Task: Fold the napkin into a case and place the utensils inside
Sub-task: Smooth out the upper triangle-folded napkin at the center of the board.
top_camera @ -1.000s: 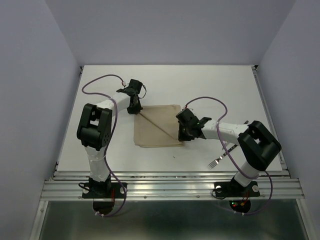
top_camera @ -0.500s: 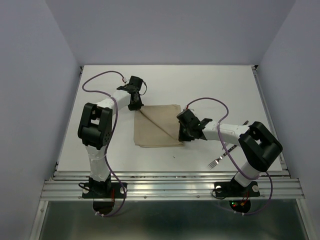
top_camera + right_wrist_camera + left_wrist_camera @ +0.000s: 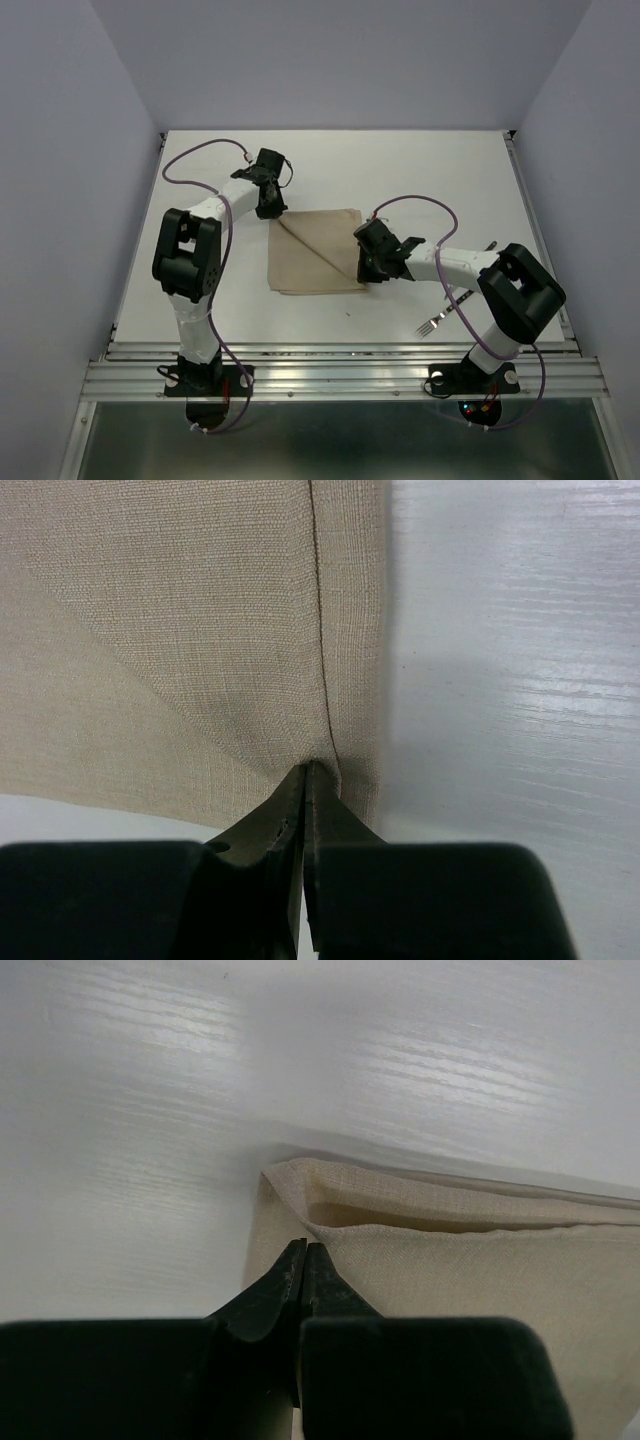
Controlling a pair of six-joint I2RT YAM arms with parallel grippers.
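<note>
Soft, even light from above fills the overhead view, with only faint shadows on the white table [image 3: 330,170]. In the wrist views the table shows streaky glare, and the left claw [image 3: 303,1252] and right claw [image 3: 305,775] are dark, soft-edged silhouettes at the lower edge.

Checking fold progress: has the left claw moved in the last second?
Yes. In the top view, the left claw has crept slightly toward the far edge of the table, pinched on the far-left corner of the napkin.

- Left arm [image 3: 187,255] reaches forward, elbow raised — left gripper [image 3: 303,1252] low, fingers pressed together.
- Right arm [image 3: 515,290] bends inward — right gripper [image 3: 305,772] low, fingers closed tight.
</note>
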